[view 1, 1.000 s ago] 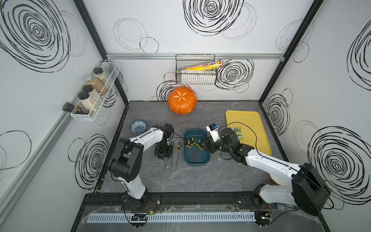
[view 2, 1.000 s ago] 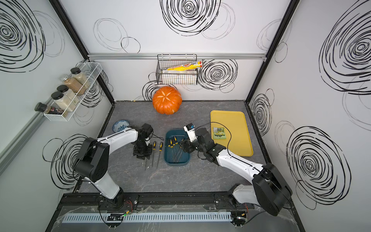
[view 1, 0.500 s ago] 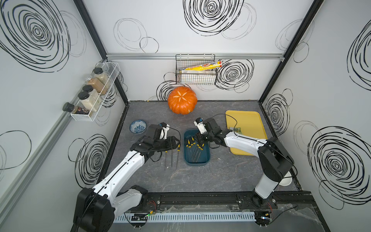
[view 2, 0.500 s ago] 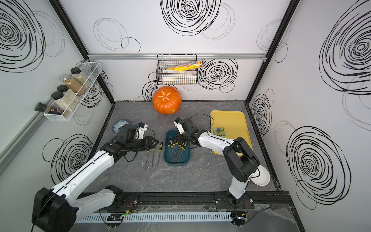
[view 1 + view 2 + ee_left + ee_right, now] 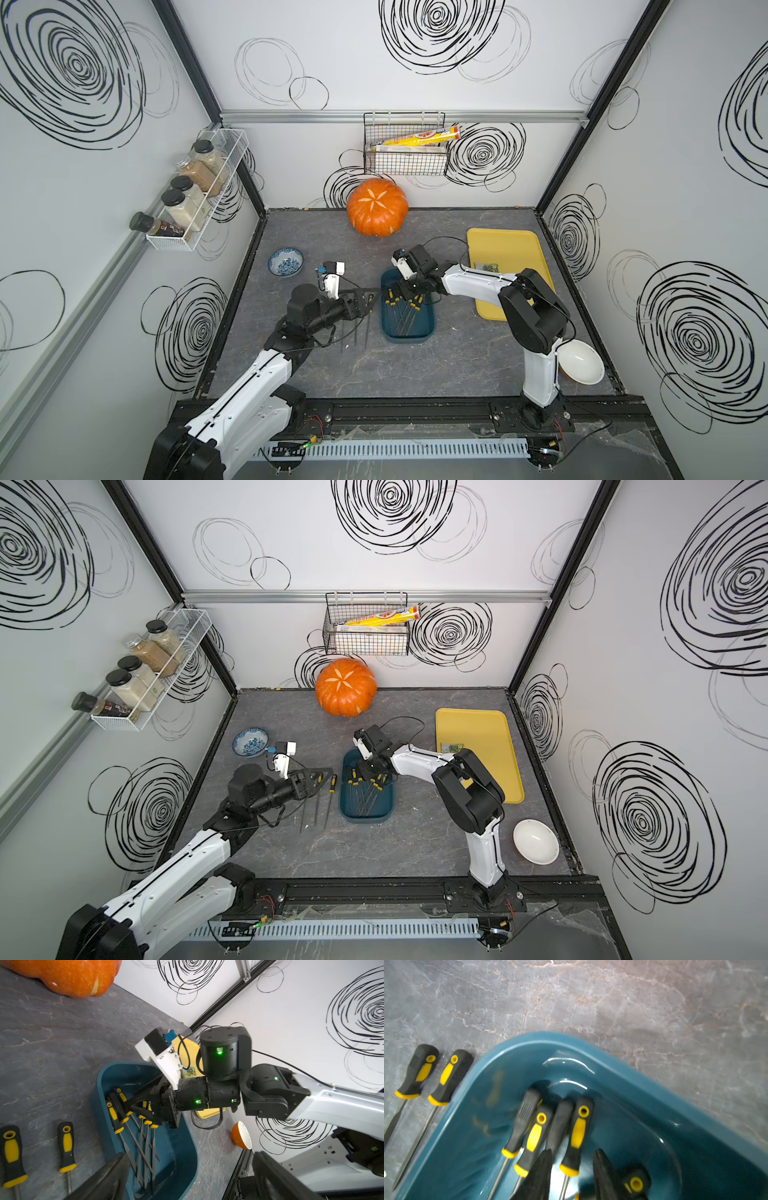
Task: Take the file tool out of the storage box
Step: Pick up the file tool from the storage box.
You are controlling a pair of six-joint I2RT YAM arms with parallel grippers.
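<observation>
Left gripper (image 5: 325, 776) springs wide open, empty, files (image 5: 318, 804) lying at the box's (image 5: 365, 817) nine o'clock. Right gripper (image 5: 573, 1151) narrows around another file (image 5: 578, 1126), grip unclear. Next pull looks underway.

Both top views are looking down from high above the front edge of the bench (image 5: 415, 374) (image 5: 374, 854), side by side and far off, taking in all of it. The left wrist camera is looking low across the bench towards the storage box (image 5: 99, 1093) and the right arm (image 5: 332, 1105). The right wrist camera is pointing down into that storage box (image 5: 633, 1105) from very near. All four views are sharing it.
</observation>
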